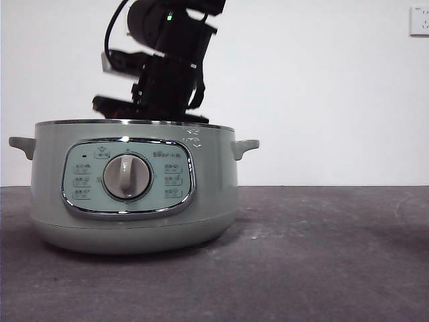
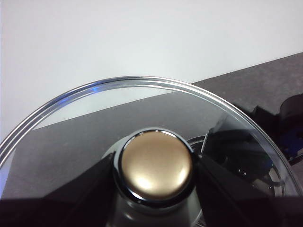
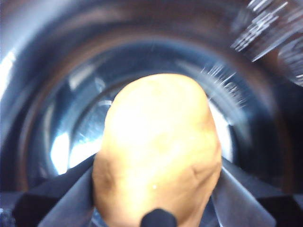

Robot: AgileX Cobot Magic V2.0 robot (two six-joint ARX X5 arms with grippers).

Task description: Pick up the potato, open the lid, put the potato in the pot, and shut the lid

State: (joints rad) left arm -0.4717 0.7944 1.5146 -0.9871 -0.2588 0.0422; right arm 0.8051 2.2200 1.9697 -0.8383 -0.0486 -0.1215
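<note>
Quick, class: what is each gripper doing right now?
Left gripper: shut on the lid knob.
Right gripper: shut on the potato, inside the pot.

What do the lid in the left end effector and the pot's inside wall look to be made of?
The round see-through lid looks like glass: table and wall show through it, inside a bright chrome-like rim. Its knob looks glossy golden here, perhaps metal or coated plastic. The pale green pot's inside wall appears polished metal, with blurred mirror-like glints.

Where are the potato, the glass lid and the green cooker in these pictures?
potato [image 3: 158, 151]: right wrist view, middle of its skin.
lid [image 2: 156, 163]: left wrist view, top of its knob.
pot [image 1: 214, 168]: front view, front wall beside the panel.
</note>
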